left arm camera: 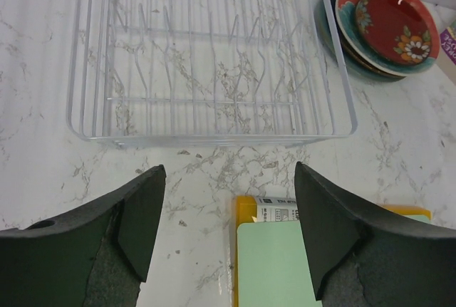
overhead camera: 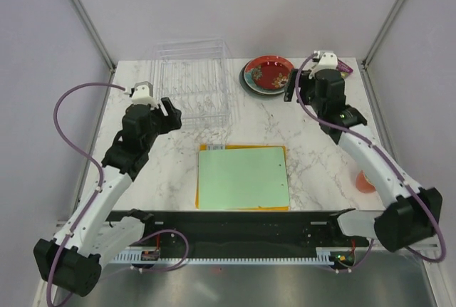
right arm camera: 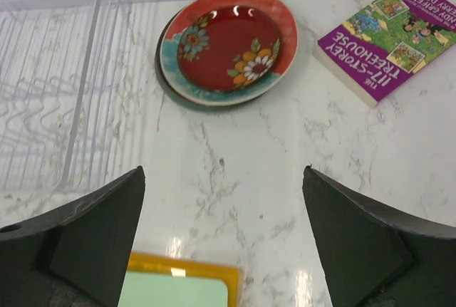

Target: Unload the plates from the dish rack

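Hovering with its fingers spread wide and nothing between them, the right pincer (right arm camera: 222,200) hangs over the marble desk (right arm camera: 235,164). Just beyond it the plates (right arm camera: 228,43) sit stacked, small red one on top, right of the clear dish rack (left arm camera: 214,58). The left pincer (left arm camera: 229,179), also apart and holding nothing, faces the rack's near side. A purple book (right arm camera: 388,33) lies right of the stack.

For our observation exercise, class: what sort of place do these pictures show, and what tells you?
Probably a robot lab bench staged as a kitchen counter: left arm and right arm bolted at the edge of a marble-look table, plain walls around it, and an empty dish rack beside stacked plates.
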Controlling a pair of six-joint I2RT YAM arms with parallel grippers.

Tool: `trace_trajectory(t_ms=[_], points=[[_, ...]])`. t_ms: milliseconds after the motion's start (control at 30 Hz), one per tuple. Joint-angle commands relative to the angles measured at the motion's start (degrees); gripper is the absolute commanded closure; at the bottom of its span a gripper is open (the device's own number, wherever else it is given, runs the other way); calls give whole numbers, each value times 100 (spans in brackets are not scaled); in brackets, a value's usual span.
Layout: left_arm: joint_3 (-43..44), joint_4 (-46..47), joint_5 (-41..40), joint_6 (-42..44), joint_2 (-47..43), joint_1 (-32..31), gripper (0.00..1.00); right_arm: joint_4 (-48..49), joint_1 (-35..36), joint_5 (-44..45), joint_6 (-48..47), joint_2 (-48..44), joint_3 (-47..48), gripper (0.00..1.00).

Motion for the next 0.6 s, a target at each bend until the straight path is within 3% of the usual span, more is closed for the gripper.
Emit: trace_trajectory(t_ms=[0, 67, 100, 267, 400, 567], points=[[-503, 437, 98, 427, -674, -57, 20, -155, 531, 1274, 45, -1192, -1294, 2], [-863, 710, 238, 715, -850, -92, 20, -76, 664, 1478, 107, -2007, -1814, 2], [-952, 877, 230, 787, -981, -101, 5, -23, 690, 1557, 116, -2265, -2296, 2], [-1225, 949, -253, 1094, -1141, -232, 5, 284, 725, 1856, 107, -3487, -3178, 2], [-1436, 931, -780, 1165, -1211, -312, 5, 566, 787, 1733, 90, -3516, -3512, 2], [-1989, 1466, -1150, 1201, -1589, -329, 4, 742, 787, 1961, 45, -2831, -3654, 2]])
